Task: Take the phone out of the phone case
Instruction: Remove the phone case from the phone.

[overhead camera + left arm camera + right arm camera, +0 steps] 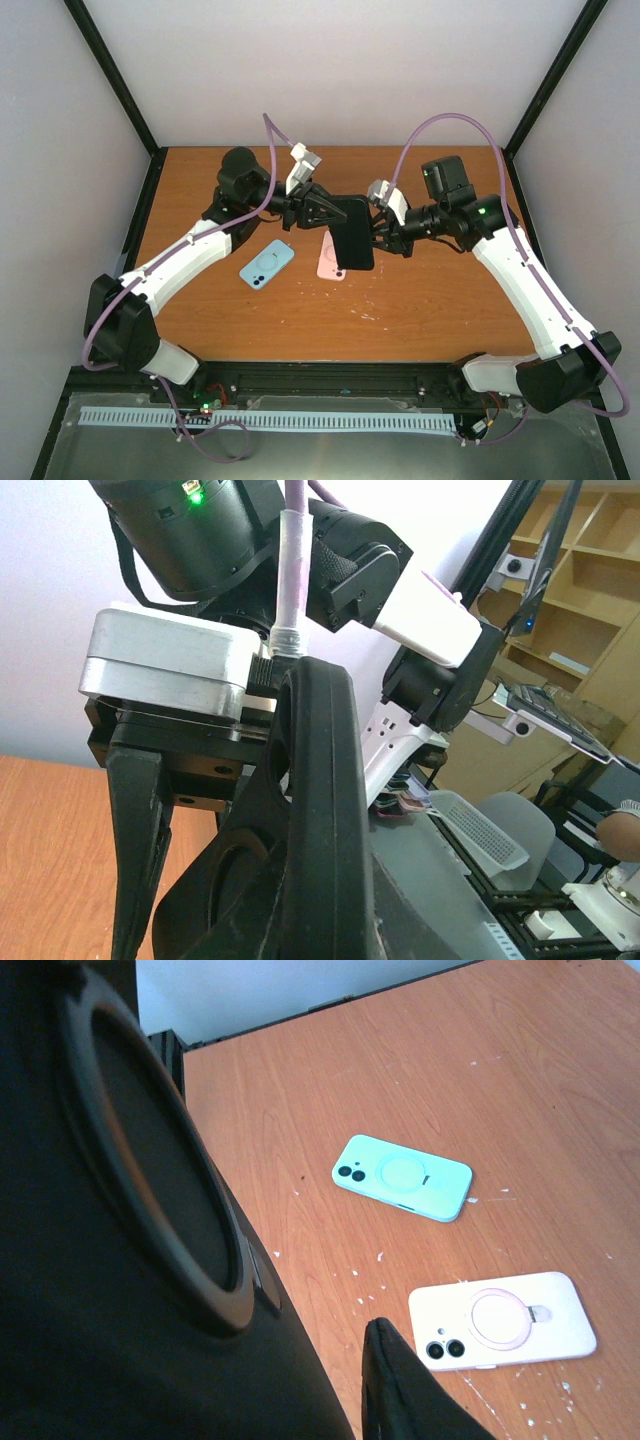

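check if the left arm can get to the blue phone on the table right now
Probably not yet: the left gripper is clamped on the black phone, held in the air with the right gripper opening beside it. The blue phone itself lies uncovered beside that arm.

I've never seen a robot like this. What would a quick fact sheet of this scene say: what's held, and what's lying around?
Held item: black phone, seemingly still cased, lifted above the table
Left hand: grips the phone's side nearer it
Right hand: opening at the opposite side
Lying on table: blue phone and pink phone, both back up, apart
Hidden: part of the pink phone, behind the black one from above
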{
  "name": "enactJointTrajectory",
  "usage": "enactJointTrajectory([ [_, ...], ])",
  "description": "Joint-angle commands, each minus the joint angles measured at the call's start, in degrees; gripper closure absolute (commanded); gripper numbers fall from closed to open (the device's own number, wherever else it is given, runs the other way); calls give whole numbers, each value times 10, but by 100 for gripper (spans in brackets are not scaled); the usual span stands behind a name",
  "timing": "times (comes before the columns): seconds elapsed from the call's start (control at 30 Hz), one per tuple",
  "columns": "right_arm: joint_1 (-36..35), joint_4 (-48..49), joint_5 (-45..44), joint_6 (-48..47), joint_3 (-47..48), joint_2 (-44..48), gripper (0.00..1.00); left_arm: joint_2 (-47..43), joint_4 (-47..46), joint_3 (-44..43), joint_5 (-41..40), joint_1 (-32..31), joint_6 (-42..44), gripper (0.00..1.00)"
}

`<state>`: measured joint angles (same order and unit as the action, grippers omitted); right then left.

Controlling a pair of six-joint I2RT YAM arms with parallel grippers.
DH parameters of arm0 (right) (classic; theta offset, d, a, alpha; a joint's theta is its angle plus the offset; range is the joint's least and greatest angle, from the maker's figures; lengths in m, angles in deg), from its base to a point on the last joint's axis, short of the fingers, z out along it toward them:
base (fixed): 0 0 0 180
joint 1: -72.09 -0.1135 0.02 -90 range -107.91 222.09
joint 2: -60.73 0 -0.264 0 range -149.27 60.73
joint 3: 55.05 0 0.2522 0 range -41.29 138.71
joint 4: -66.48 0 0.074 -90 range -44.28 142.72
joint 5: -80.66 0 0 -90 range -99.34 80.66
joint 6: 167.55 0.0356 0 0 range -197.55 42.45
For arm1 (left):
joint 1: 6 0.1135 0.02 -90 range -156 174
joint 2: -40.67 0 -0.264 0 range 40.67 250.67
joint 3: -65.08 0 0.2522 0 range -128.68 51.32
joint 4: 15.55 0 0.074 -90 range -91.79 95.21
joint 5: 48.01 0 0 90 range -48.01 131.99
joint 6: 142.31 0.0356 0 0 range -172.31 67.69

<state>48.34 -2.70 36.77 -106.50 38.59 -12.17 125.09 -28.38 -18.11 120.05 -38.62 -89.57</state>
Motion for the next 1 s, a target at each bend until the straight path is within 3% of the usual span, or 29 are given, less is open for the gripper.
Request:
enactJointTrajectory([
  [0.0, 11, 201, 39, 47, 45, -10, 73, 17, 76, 11, 178, -50, -22, 100],
  [0.3, 16, 126, 182, 34, 30, 12, 72, 19, 80, 21, 94, 4, -25, 100],
  [0.43, 16, 150, 223, 86, 12, 16, 76, 21, 64, 32, 81, 24, -38, 100],
  [0.7, 17, 206, 147, 171, -15, -4, 96, 25, 92, 33, 31, 25, -5, 100],
  [0.8, 16, 206, 138, 173, -25, -11, 96, 27, 60, 41, 31, 25, -21, 99],
  [0.97, 16, 208, 195, 175, -45, -29, 84, 44, -24, 49, 38, 25, -77, 100],
])
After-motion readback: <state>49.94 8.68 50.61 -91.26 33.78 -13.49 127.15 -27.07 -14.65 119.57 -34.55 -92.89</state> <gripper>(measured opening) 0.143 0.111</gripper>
